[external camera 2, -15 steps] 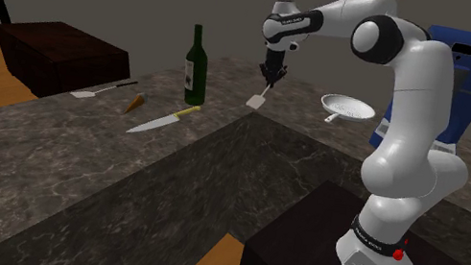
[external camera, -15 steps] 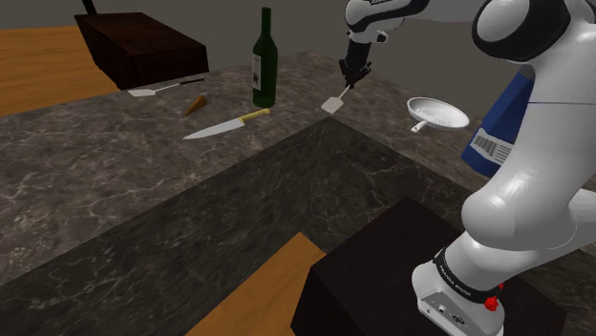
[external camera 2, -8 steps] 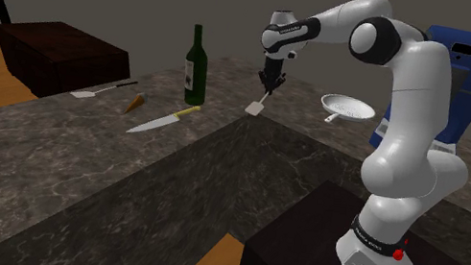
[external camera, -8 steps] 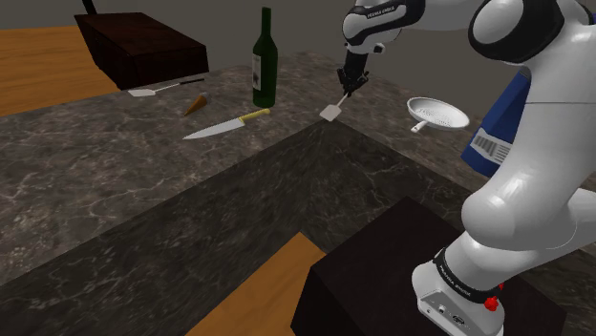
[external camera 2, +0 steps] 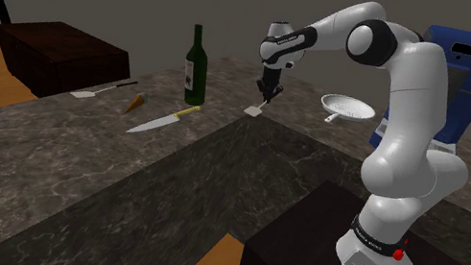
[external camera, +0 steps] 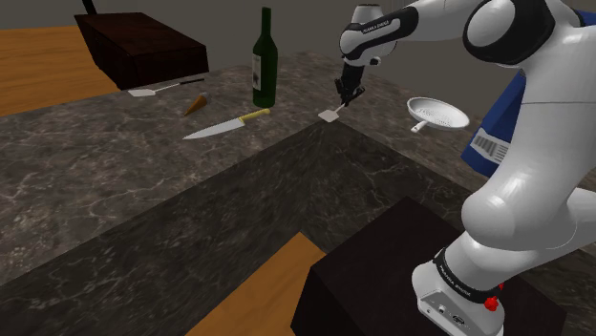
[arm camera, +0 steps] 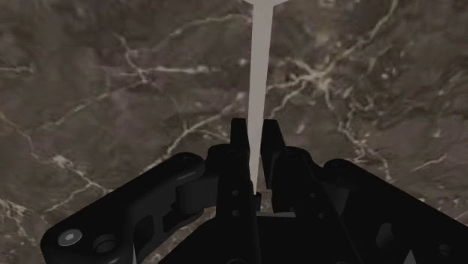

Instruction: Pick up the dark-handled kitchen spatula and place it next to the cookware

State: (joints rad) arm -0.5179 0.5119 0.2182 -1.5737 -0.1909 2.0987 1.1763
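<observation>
Spatula (external camera: 331,113) clasped in claw (external camera: 350,94), one pan (external camera: 437,114), one bottle (external camera: 265,62), one knife (external camera: 224,125)

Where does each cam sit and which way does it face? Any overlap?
Shoulder view: beside and behind the stand, looking down over the dark marbled counter; arm and stand show at its right.
Second exterior view: further back, facing much the same way across the counter; whole arm shows.
Wrist view: on the hand, looking down the tool at the counter; fingers clasp the spatula.
Shared: both exterior views show bottle, knife, pan.
</observation>
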